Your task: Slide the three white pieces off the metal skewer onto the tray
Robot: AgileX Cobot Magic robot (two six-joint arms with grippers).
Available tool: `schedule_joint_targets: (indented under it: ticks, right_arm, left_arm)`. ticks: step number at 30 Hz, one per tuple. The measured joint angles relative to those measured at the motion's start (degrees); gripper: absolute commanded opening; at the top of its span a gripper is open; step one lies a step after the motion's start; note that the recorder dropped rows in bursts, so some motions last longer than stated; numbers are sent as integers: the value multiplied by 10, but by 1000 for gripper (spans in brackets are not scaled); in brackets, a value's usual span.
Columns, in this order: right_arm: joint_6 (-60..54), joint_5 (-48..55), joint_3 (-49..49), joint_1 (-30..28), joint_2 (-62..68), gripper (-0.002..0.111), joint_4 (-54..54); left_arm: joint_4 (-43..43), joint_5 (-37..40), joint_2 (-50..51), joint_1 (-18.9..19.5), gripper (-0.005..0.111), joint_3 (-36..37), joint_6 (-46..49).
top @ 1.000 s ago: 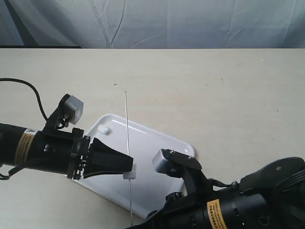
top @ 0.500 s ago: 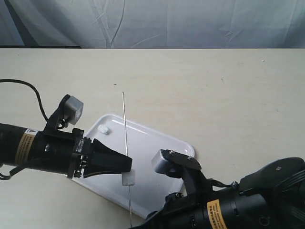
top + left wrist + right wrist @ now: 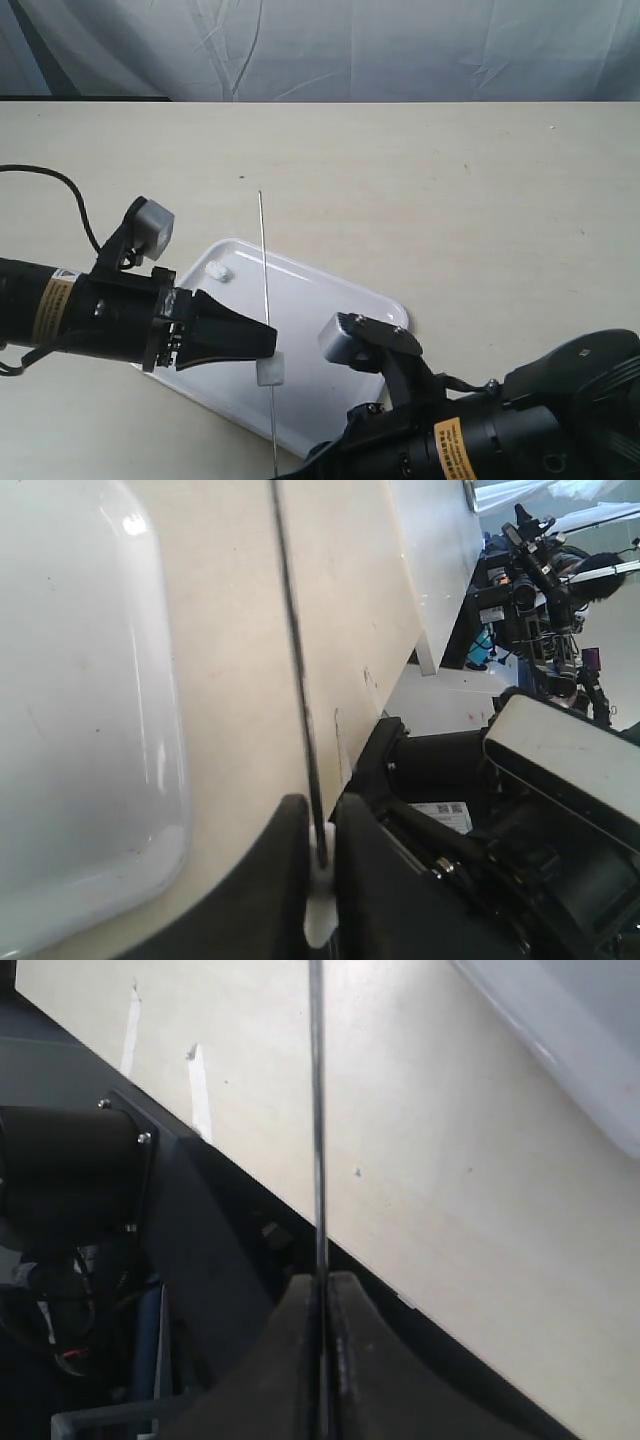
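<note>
Left claw (image 3: 320, 832) closing just above white piece (image 3: 320, 912)

Place: a robotics lab bench set up for recording.
Arms: the left arm (image 3: 60, 310) and the right arm (image 3: 520, 430) are black machine arms, each with a yellow printed label.
Cameras: a grey camera box (image 3: 152, 225) sits on the left arm, and another camera box (image 3: 352, 338) sits on the right arm.
Table: a plain beige table top (image 3: 450, 180) with a black cable (image 3: 78, 205) arching above it.
Backdrop: a pale wrinkled cloth (image 3: 400, 50) hangs behind the table.
Surroundings: the left wrist view shows dark gear on stands (image 3: 535, 570) past the table edge.
Underside: the right wrist view shows a dark frame (image 3: 190, 1260) and wiring (image 3: 60, 1310).
</note>
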Motion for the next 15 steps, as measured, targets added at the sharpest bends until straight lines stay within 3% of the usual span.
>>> schedule_joint_targets:
  ticks: [9,15]
  right_arm:
    - [-2,4,0,0,0,-1,3]
    - [-2,3,0,0,0,-1,-11]
  left_arm:
    - [-37,0,0,0,0,-1,11]
    - [-58,1,0,0,0,-43,9]
